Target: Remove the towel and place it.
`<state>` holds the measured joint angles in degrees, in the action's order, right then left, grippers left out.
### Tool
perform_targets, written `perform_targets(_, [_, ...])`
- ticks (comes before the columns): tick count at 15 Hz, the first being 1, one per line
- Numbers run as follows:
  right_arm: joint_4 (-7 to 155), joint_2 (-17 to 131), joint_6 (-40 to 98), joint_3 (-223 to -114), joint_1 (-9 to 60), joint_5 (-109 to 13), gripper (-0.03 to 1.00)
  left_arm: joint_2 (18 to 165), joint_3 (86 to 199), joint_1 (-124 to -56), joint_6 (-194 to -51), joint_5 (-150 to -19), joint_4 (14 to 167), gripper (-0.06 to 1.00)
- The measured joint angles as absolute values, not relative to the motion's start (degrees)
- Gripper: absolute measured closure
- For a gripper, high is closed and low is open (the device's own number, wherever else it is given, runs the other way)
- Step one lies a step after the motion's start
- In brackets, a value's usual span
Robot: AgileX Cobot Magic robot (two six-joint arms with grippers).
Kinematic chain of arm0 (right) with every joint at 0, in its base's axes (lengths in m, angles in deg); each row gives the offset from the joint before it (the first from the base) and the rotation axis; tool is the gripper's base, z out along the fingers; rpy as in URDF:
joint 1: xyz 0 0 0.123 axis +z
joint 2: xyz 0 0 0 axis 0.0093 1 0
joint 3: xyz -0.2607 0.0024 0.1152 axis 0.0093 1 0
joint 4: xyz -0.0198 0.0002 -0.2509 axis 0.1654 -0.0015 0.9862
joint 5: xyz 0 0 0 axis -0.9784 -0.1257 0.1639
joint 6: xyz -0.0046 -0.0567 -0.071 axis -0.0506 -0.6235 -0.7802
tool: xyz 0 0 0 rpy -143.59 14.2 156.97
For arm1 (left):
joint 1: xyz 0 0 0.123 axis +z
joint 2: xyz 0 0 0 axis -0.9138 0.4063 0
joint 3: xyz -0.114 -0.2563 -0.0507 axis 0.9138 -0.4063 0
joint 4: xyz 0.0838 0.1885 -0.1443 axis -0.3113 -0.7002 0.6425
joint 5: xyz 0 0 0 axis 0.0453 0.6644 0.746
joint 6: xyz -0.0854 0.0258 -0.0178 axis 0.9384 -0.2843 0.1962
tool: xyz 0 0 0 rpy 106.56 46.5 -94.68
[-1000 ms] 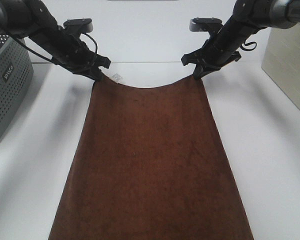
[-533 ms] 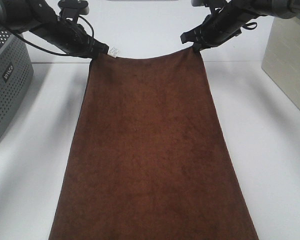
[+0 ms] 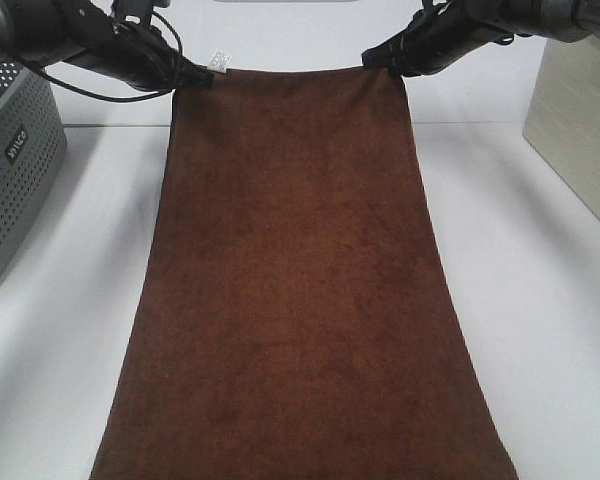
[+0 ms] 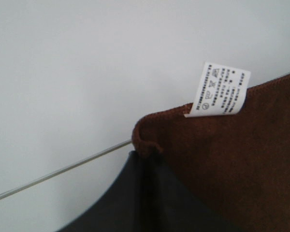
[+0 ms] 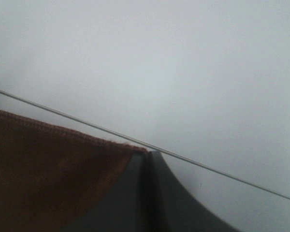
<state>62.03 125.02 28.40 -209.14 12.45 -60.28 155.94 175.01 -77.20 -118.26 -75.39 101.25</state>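
The dark reddish-brown towel (image 3: 295, 290) hangs stretched between my two grippers, with its far edge lifted and pulled taut. Its near part runs down toward the front of the white table (image 3: 540, 300). My left gripper (image 3: 192, 78) is shut on the towel's far left corner (image 4: 145, 140), next to the small white tag (image 3: 219, 60), which also shows in the left wrist view (image 4: 218, 90). My right gripper (image 3: 388, 62) is shut on the far right corner (image 5: 130, 153).
A grey perforated basket (image 3: 12, 160) stands at the left edge of the table. A beige box (image 3: 580, 130) stands at the right edge. White tabletop lies on both sides of the towel.
Both grippers have risen and moved back with the towel's far corners. The sagging far edge has been pulled straight and taut.
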Motion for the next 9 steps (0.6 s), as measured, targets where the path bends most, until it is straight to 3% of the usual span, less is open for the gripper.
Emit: perform_targets(9, [61.86,127.31,28.35,-209.14,12.45,-53.41,0.96,158.74,175.01,-77.2,-120.21,-82.44,101.25,0.94])
